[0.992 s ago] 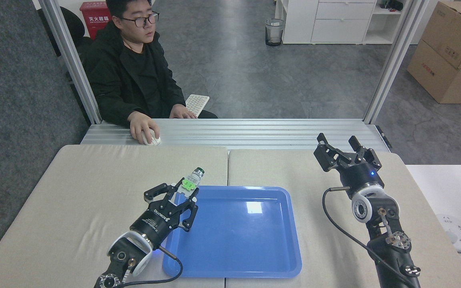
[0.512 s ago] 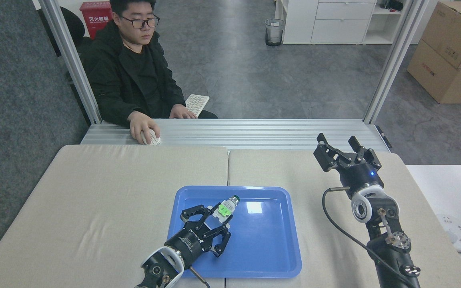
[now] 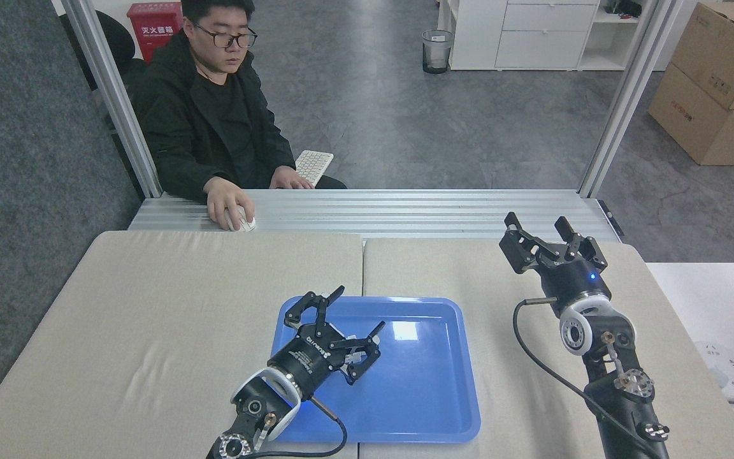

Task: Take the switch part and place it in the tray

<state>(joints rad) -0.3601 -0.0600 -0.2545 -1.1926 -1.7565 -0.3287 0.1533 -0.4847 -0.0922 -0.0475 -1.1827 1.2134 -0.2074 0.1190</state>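
The blue tray (image 3: 424,382) lies on the padded table in front of me. My left gripper (image 3: 361,307) is over the tray's left part, its fingers (image 3: 332,296) spread wide open with nothing held between them. The switch part is hidden: no green shows, only a small pale bit beneath the gripper that I cannot identify. My right gripper (image 3: 536,222) hovers open above the table to the right of the tray, holding nothing.
A person in black sits behind the table with a hand (image 3: 227,201) on a mouse (image 3: 241,222) on the metal ledge (image 3: 437,213), a keyboard (image 3: 313,165) beside them. Aluminium posts (image 3: 622,102) frame the back. A white side table (image 3: 717,306) stands at right.
My left gripper, earlier shut on the switch part left of the tray, carried it over the tray and has now opened. The part no longer shows between its fingers. The right arm stayed still.
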